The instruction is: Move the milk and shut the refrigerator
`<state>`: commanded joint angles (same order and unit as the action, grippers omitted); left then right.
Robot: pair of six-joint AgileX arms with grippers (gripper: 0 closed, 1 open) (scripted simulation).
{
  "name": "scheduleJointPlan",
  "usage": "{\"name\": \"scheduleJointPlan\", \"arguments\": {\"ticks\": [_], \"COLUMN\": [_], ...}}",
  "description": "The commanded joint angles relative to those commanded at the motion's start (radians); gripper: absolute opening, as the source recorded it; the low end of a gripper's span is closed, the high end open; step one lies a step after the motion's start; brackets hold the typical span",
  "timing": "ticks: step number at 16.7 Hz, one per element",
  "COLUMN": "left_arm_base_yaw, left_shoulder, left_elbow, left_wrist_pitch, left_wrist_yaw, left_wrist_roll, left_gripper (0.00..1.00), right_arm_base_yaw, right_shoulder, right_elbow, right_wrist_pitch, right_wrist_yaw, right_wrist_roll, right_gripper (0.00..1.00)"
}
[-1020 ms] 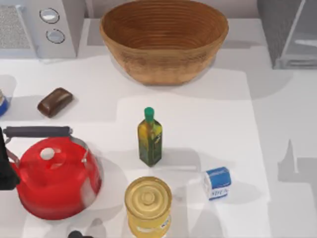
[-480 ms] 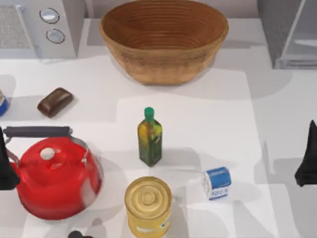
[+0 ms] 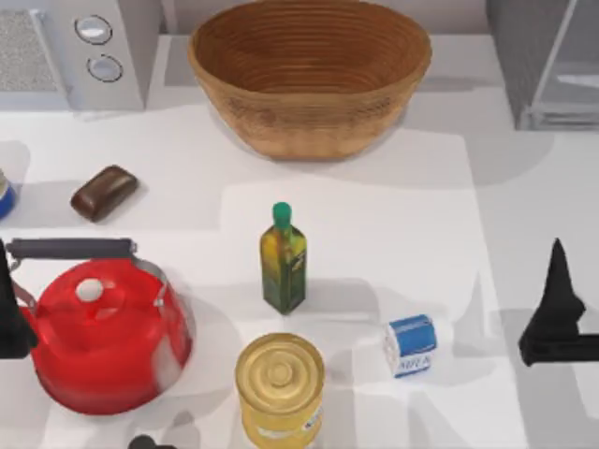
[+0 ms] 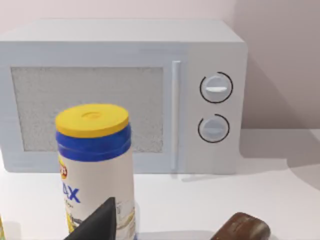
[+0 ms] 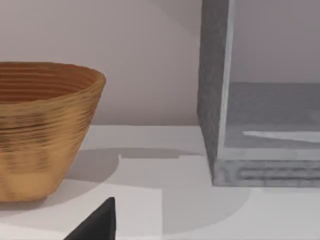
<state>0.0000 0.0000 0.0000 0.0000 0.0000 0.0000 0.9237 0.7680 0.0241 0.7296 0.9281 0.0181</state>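
Observation:
The milk (image 3: 410, 344), a small carton with a blue top and white sides, stands at the front right of the table. My right gripper (image 3: 554, 311) hovers to the right of it, about a carton's width away and not touching it. The refrigerator (image 3: 524, 56) is the dark grey speckled cabinet at the back right corner. In the right wrist view the refrigerator (image 5: 214, 100) shows a pale grey frame and a grey inside. My left gripper (image 3: 7, 318) is parked at the table's left edge, beside the red kettle.
A wicker basket (image 3: 309, 75) sits at the back centre and a microwave (image 3: 75, 51) at the back left. A green-capped oil bottle (image 3: 283, 262), a yellow can (image 3: 279, 385), a red kettle (image 3: 103, 332) and a brown block (image 3: 103, 192) also stand on the table.
My right gripper came in from the right edge and moved left towards the milk. The milk, the other objects and the left arm stayed where they were.

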Motion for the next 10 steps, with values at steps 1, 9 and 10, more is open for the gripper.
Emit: {"name": "scheduleJointPlan", "arguments": {"ticks": [1,9,10], "left_arm_base_yaw": [0.0,0.0,0.0], "left_shoulder": [0.0,0.0,0.0], "left_elbow": [0.0,0.0,0.0], "left_wrist_pitch": [0.0,0.0,0.0], "left_wrist_yaw": [0.0,0.0,0.0], "left_wrist_roll": [0.0,0.0,0.0], "left_gripper": [1.0,1.0,1.0], "right_arm_base_yaw": [0.0,0.028,0.04], "right_shoulder": [0.0,0.098,0.142], "right_elbow": [0.0,-0.001,0.002], "right_wrist_pitch": [0.0,0.054,0.081], "right_wrist_yaw": [0.0,0.006,0.01], "right_wrist_roll": [0.0,0.022,0.032], "right_gripper": [1.0,1.0,1.0]}}
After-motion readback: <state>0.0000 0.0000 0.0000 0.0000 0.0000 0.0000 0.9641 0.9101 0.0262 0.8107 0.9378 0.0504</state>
